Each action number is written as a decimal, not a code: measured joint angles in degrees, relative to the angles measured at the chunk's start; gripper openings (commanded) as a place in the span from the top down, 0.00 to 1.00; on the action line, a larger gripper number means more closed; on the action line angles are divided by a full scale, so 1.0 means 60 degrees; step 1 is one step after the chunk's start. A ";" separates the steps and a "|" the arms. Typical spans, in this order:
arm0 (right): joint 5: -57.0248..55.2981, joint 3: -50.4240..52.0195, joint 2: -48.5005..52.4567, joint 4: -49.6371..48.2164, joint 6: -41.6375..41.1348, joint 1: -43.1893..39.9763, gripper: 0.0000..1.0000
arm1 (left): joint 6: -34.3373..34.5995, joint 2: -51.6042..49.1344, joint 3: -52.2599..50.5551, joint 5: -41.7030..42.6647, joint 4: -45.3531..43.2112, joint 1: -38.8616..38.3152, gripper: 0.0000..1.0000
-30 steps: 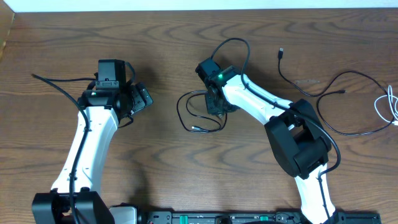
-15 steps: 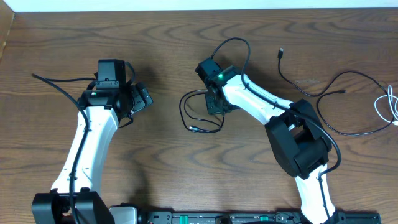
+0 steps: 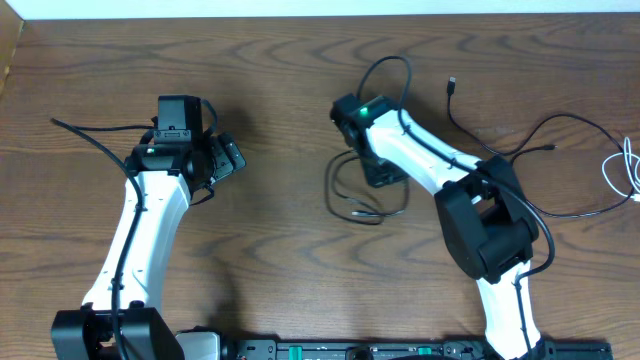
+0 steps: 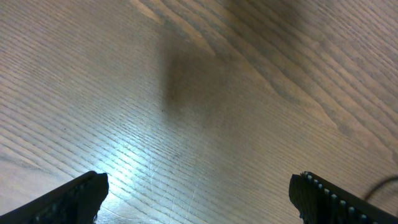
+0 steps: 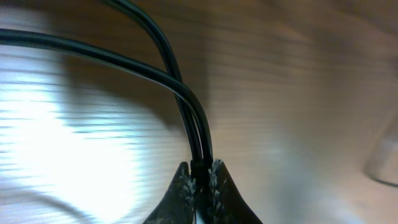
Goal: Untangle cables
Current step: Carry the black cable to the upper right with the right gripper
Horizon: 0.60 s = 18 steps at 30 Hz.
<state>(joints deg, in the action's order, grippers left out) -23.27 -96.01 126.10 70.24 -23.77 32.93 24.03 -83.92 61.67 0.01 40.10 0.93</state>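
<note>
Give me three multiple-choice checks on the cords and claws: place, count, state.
1. Where does the white cord lie? A) far right of the table B) under the left arm C) centre
2. How many strands of black cord does the right claw pinch? A) one B) two C) four
3. The left claw is: A) open, empty B) shut on white cord C) shut on black cord
Answers: 1 A, it lies at the right edge overhead; 2 B, two strands meet between the fingers; 3 A, fingers wide apart over bare wood.
</note>
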 measured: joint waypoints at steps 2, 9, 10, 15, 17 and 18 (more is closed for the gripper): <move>-0.0484 0.0000 0.0000 0.0288 0.0029 -0.0193 0.99 | 0.0000 0.0000 0.0000 0.0000 -0.0004 0.0000 0.02; -0.1359 0.0000 -0.0004 0.0328 0.0058 -0.1315 0.99 | 0.0000 0.0000 0.0000 0.0004 -0.0004 0.0000 0.02; -0.1395 0.0000 -0.0004 0.0284 0.0058 -0.1552 0.99 | 0.0000 0.0000 0.0000 0.0004 -0.0004 0.0000 0.02; -0.1249 -0.0004 -0.0004 -0.0091 0.0062 -0.2728 0.99 | 0.0000 0.0000 0.0000 0.0000 -0.0004 0.0000 0.02; -0.1100 -0.0004 -0.0004 -0.0277 0.0062 -0.3257 0.99 | 0.0000 0.0000 0.0000 0.0000 -0.0004 0.0000 0.02; -0.1042 -0.0004 -0.0004 -0.0386 0.0062 -0.3486 0.99 | 0.0000 0.0000 0.0000 0.0000 -0.0004 0.0000 0.02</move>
<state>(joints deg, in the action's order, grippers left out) -29.52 -96.03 126.08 67.92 -23.40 12.01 24.03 -83.92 61.67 0.01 40.07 0.93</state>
